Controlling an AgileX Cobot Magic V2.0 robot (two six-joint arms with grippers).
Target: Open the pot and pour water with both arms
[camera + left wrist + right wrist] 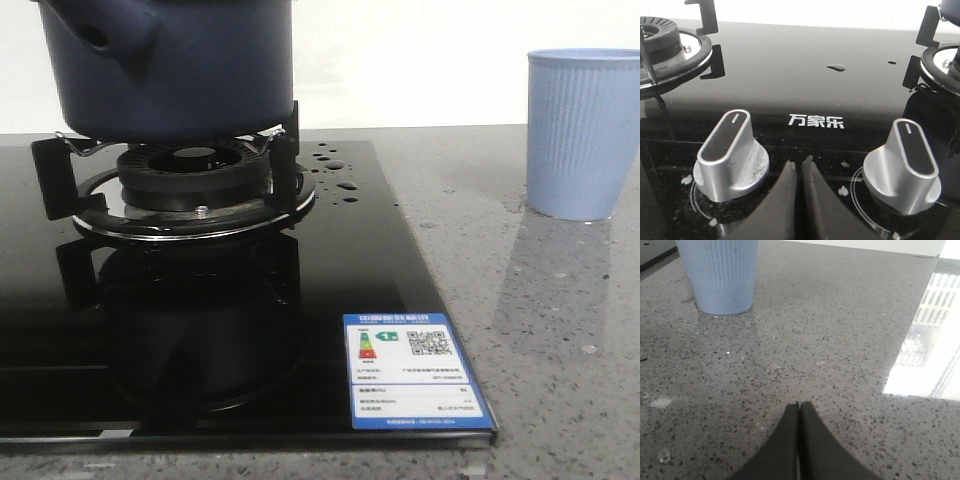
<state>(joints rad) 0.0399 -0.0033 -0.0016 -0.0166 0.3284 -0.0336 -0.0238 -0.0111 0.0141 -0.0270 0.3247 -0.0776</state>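
The dark navy pot (170, 70) stands on the right burner's pan support (190, 190), its hollow side stub (105, 35) pointing left; its top is cut off by the frame. Water beads (335, 170) lie on the black glass hob (330, 270) beside the burner, and beads show in the left wrist view. My left gripper (800, 165) is shut and empty, low over the hob between the two silver knobs. My right gripper (799, 405) is shut and empty, low over the grey counter, well short of the light blue ribbed cup (717, 272). Neither gripper shows in the front view.
Two silver knobs (732, 155) (905, 165) flank my left fingers. The left burner (665, 45) is bare. The cup (585, 130) stands on the speckled grey counter (560, 330) right of the hob. An energy label (415, 370) sits at the hob's front right corner.
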